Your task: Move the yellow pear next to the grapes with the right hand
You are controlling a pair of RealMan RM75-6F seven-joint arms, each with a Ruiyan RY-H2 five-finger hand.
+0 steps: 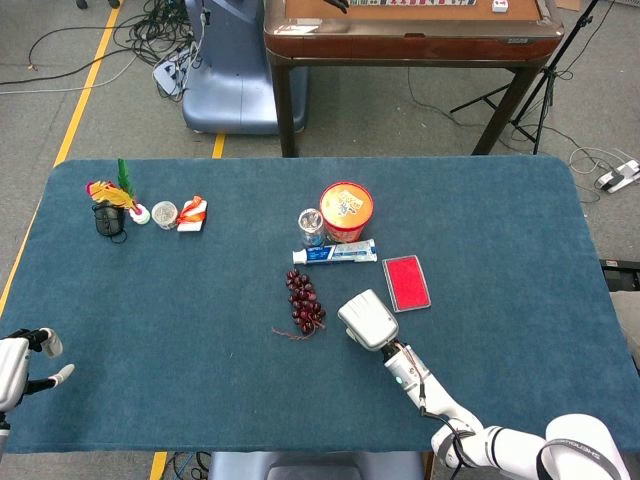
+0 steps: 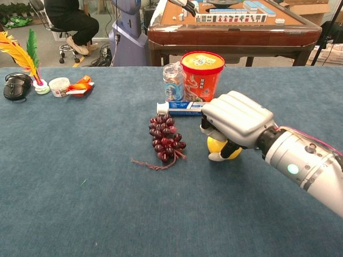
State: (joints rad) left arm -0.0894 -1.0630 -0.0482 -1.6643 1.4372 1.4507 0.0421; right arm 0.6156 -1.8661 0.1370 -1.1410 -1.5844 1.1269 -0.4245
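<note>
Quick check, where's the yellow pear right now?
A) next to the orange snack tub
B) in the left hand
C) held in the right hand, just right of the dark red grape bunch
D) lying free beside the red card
C: the chest view shows the right hand wrapped over the yellow pear, close to the right of the dark red grape bunch.

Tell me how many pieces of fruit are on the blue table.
2: the grapes lie mid-table, and the yellow pear is just right of them, held under the right hand. None other shows.
</note>
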